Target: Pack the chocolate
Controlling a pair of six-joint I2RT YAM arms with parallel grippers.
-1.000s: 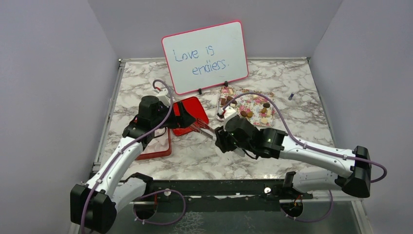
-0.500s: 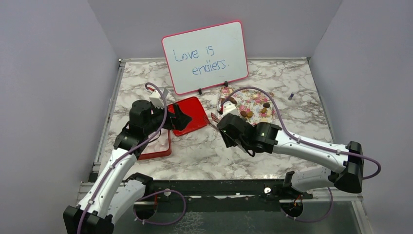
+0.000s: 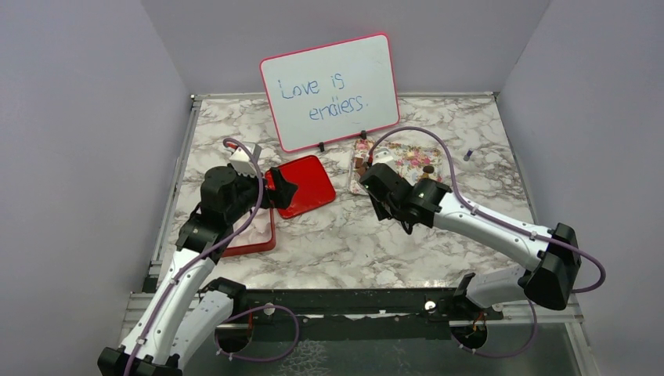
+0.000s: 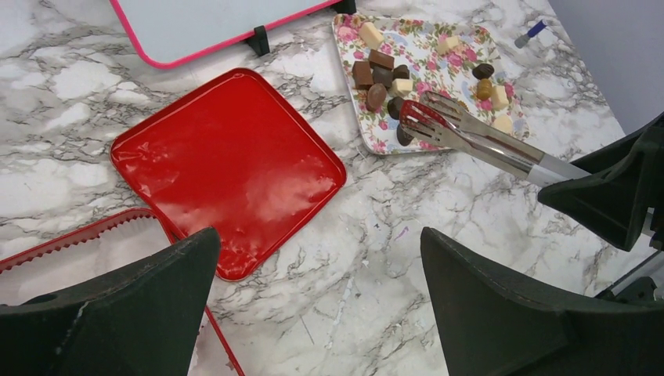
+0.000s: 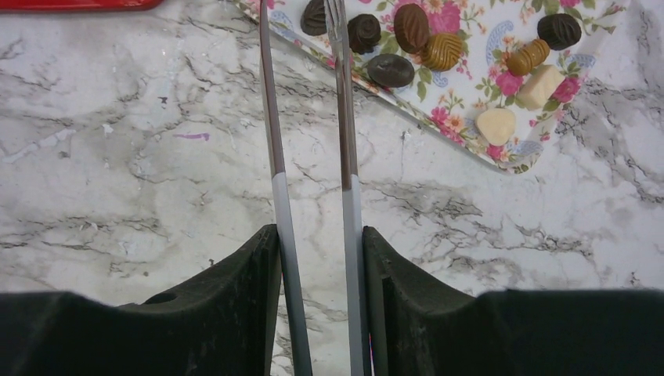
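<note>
The right gripper (image 5: pixel 317 239) held tongs (image 5: pixel 345 117) with their tips over the flowered tray's (image 5: pixel 478 88) edge, where the chocolate (image 5: pixel 411 27) lay, apparently to lift a piece, while left of that tray the left gripper (image 4: pixel 317 239) hung wide and empty, perhaps to steady the red box (image 4: pixel 227 168).

Even bright light, sharp frames, glare on red box (image 4: pixel 227 168).

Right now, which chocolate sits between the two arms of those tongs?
The dark chocolate at the edge of the flowered tray: it alone lies between the arms of the tongs; every other piece sits off to one side.
</note>
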